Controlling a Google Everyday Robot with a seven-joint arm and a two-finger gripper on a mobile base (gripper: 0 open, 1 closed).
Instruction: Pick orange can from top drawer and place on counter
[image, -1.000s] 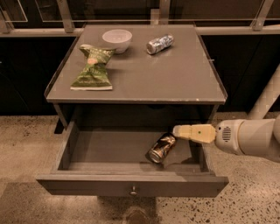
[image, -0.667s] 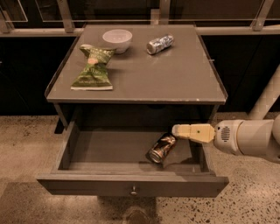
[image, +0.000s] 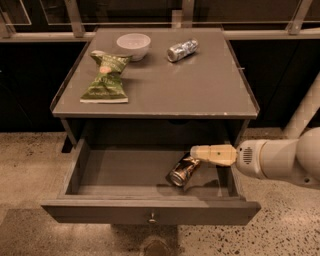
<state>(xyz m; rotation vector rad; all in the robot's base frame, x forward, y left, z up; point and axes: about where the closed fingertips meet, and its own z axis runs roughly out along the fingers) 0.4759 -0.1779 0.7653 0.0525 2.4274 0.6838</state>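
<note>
Orange can (image: 182, 170) in drawer (image: 150, 211), pincer (image: 196, 152) beside; counter (image: 195, 87): bag (image: 106, 77), bowl (image: 133, 45), silver can (image: 182, 50).

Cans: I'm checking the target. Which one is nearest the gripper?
The dark orange can in the open drawer, right beside the gripper; the silver can lies on the counter, well away.

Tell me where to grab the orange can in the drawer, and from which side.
I'd grip the orange can across its round middle, from the right and above: it lies tilted on the top drawer floor, silver end frontward, and the hand sits at its rear end.
</note>
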